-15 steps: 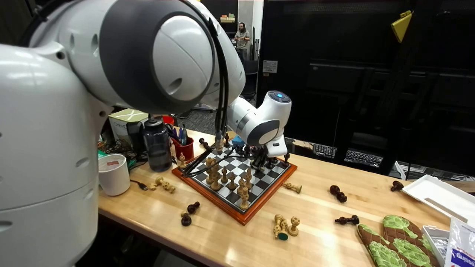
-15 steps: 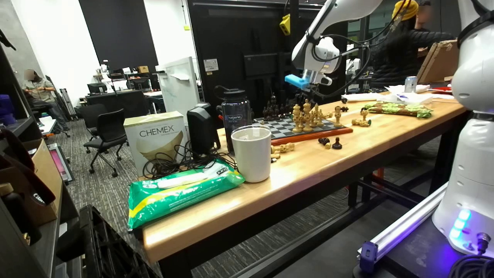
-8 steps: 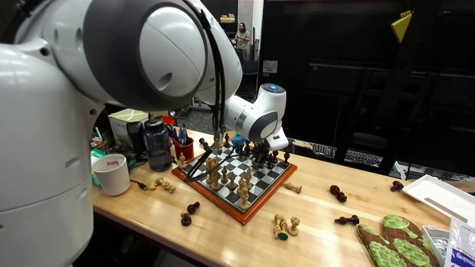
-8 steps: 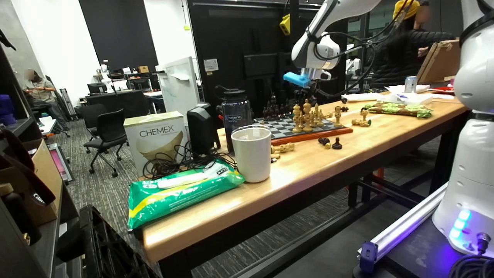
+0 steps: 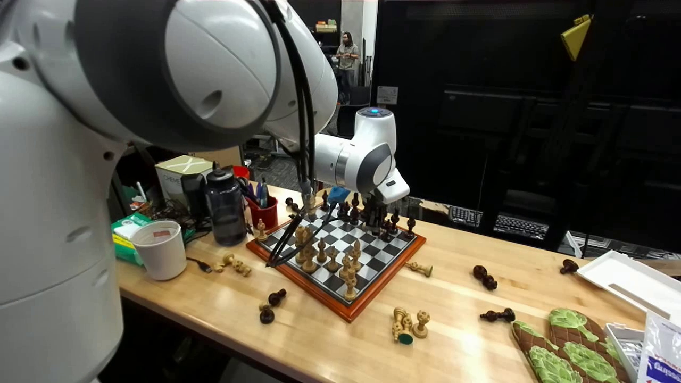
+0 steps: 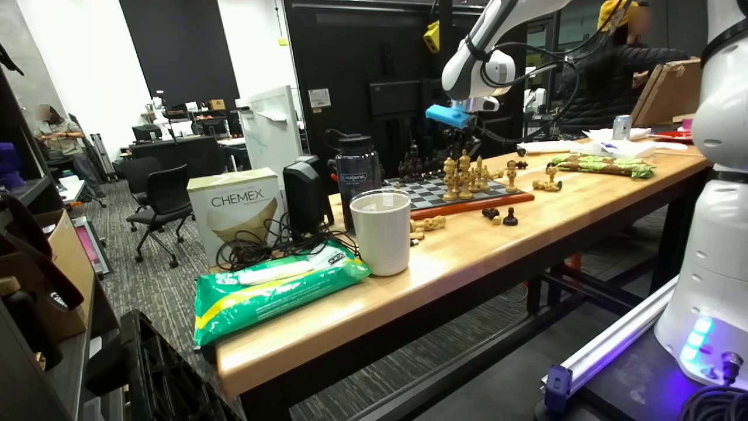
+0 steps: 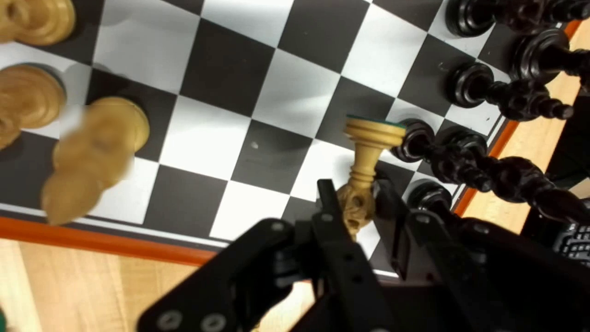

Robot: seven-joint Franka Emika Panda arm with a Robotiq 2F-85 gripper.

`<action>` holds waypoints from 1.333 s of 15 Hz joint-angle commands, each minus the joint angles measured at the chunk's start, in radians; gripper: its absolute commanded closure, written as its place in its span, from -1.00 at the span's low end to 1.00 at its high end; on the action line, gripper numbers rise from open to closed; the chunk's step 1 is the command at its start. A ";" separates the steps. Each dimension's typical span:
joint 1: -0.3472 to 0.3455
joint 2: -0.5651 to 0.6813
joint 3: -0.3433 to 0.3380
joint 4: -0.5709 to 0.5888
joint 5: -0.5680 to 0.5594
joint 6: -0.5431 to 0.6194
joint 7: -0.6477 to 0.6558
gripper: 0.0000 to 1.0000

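Holding pens (image 5: 263, 196): red cup (image 5: 264, 216) beside chessboard (image 5: 298, 281)

The gripper (image 7: 354, 186) is black, its chess piece (image 7: 364, 159) is tan with a green bottom, and the board (image 7: 226, 64) has black and white squares.

Bright light is washing the tabletop (image 6: 450, 245), glaring in patches | the black panel (image 5: 505, 133) is swallowing detail | the arm's base (image 6: 701, 316) is glowing blue | wrist view: a pale chess piece (image 7: 94, 152) is showing blurred, the hand (image 7: 355, 196) is looking soft
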 commanded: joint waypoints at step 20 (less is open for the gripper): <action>0.102 -0.120 0.107 -0.029 -0.690 -0.389 0.476 0.88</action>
